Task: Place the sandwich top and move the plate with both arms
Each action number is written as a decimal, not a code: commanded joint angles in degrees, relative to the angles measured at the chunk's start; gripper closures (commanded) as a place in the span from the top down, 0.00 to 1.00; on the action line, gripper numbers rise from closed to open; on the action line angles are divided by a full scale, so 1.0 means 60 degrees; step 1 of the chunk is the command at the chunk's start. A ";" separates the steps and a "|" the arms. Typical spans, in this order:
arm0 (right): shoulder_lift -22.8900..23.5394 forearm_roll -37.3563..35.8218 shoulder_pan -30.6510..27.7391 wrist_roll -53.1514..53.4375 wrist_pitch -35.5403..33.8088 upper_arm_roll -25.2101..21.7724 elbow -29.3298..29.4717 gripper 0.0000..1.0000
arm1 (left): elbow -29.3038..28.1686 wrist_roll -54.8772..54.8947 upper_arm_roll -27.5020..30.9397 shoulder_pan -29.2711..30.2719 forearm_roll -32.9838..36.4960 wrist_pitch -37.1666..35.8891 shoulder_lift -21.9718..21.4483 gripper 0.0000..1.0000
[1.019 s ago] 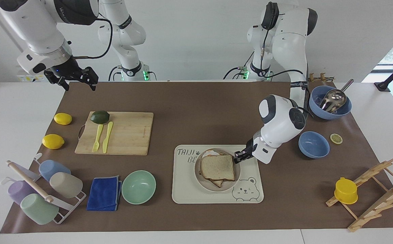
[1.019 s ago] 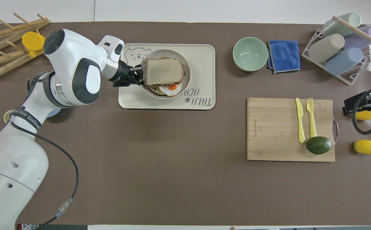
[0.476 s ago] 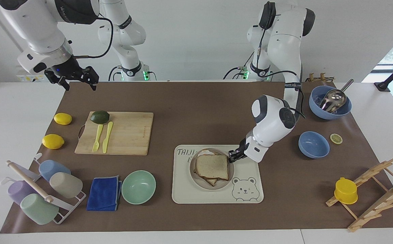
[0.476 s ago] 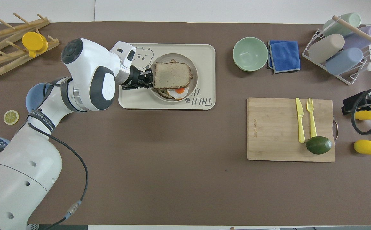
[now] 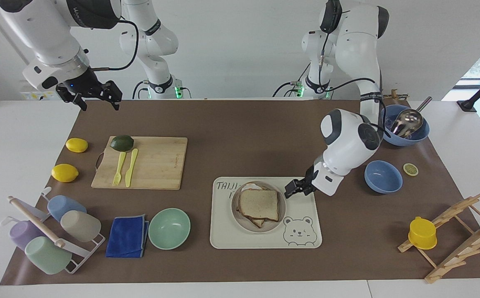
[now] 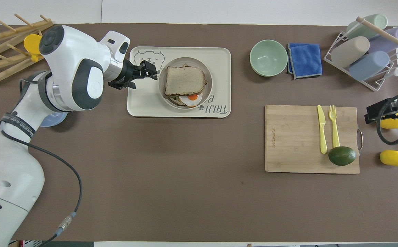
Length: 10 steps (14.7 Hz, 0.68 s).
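The sandwich top (image 5: 258, 203) (image 6: 184, 80), a plain bread slice, lies on a stack of bread that includes the slice with a fried egg (image 6: 189, 99). The stack sits on the round beige plate (image 5: 271, 228) (image 6: 208, 90), which stands on the cream bear tray (image 5: 227, 236) (image 6: 140, 103). My left gripper (image 5: 291, 191) (image 6: 152, 68) is open and empty just above the tray. It is beside the plate toward the left arm's end, a small gap from the rim. My right gripper (image 5: 96, 102) is open and waits high over the mat's edge at the right arm's end.
A mint-green bowl (image 5: 169, 228) and a blue cloth (image 5: 127, 236) lie beside the tray. A cutting board (image 5: 149, 163) holds an avocado, a fork and a knife. Two blue bowls (image 5: 383, 176) stand under the left arm. A cup rack (image 5: 54, 231) and a wooden rack (image 5: 451, 231) stand at the table's ends.
My left gripper slid the plate with the sandwich along the tray toward the right arm's end. It then let go of the rim and drew back. The right arm barely moved.
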 commanded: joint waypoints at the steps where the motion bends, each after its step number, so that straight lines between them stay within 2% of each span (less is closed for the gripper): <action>1: -0.0039 0.0204 -0.0048 -0.0199 0.0029 -0.0009 0.0037 1.00 | -0.0223 0.0113 0.0595 0.0084 0.0908 -0.1606 -0.1383 1.00; 3: -0.0025 0.0204 -0.0048 -0.0199 0.0073 -0.0009 0.0037 1.00 | -0.0222 0.0404 0.0700 0.0084 0.1829 -0.2429 -0.2115 1.00; 4: -0.0025 0.0204 -0.0048 -0.0199 0.0058 -0.0009 0.0037 1.00 | -0.0280 0.1117 0.0715 0.0084 0.2661 -0.2810 -0.2496 1.00; 5: -0.0025 0.0204 -0.0062 -0.0199 0.0058 -0.0009 0.0037 1.00 | -0.0295 0.1893 0.0730 0.0128 0.3003 -0.3307 -0.2877 1.00; 7: -0.0025 0.0189 -0.0048 -0.0213 0.0058 -0.0009 0.0037 1.00 | -0.0295 0.2267 0.0759 0.0552 0.3007 -0.4202 -0.3624 1.00; 10: -0.0025 0.0174 -0.0048 -0.0213 0.0073 0.0006 0.0037 1.00 | -0.0281 0.2165 0.0788 0.0553 0.3050 -0.4994 -0.4270 1.00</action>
